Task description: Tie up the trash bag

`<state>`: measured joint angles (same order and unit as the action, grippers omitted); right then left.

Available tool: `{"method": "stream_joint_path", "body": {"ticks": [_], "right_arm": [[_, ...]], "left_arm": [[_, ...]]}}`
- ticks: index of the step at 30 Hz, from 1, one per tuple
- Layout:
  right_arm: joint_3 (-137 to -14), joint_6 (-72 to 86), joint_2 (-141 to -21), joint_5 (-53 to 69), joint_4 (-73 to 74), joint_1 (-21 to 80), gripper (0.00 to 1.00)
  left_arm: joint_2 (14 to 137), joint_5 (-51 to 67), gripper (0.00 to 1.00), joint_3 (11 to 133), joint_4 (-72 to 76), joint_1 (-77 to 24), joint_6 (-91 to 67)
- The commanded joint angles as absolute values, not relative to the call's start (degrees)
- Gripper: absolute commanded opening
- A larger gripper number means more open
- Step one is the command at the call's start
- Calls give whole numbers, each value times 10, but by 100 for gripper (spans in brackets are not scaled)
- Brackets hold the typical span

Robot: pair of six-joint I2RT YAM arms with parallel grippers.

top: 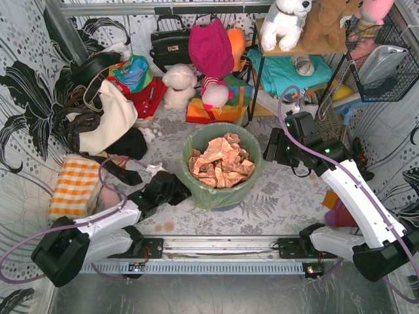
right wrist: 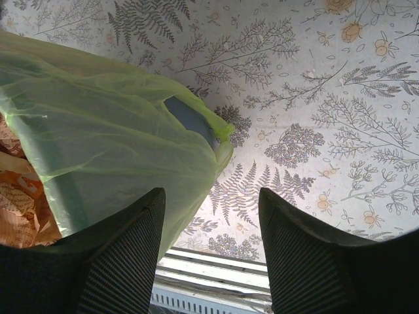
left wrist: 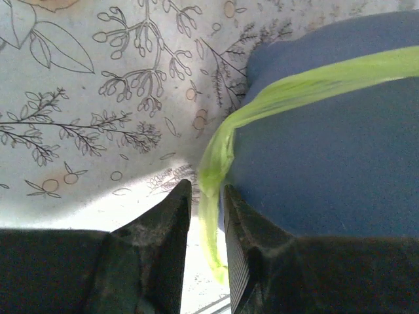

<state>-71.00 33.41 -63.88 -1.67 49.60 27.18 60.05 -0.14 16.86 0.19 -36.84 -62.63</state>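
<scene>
The translucent light-green trash bag, holding crumpled brown paper, lines the bin. The left gripper is part open around its stretched edge at 8 o'clock; the right gripper gapes released at 3 o'clock.

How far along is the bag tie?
Done: nothing tied yet. The trash bag sits open in the bin, brown paper exposed. In hand: nothing yet; the left gripper is part open around a green strip of the bag's edge at the bin's side. The right gripper is open beside the opposite rim, holding nothing. Left: a grab on each side, gathering both edges, the knot.
</scene>
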Motion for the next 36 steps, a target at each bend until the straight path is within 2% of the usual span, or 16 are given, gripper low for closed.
{"method": "stream_joint_path", "body": {"ticks": [1, 7, 22, 25, 30, 36], "right_arm": [[-702, 341, -627, -16, 482, 269, 58], [-692, 347, -626, -11, 469, 269, 57], [-686, 350, -627, -5, 462, 269, 56], [-682, 350, -625, -6, 462, 269, 56], [-677, 351, -621, -7, 460, 269, 56], [-672, 352, -614, -12, 461, 269, 56]], "left_arm": [[555, 10, 35, 137, 52, -366, -671], [506, 45, 37, 89, 103, -366, -747], [596, 73, 32, 67, 200, -366, -766], [605, 67, 27, 65, 201, -366, -761], [620, 62, 12, 59, 203, -366, -760], [631, 62, 0, 76, 180, -366, -741]]}}
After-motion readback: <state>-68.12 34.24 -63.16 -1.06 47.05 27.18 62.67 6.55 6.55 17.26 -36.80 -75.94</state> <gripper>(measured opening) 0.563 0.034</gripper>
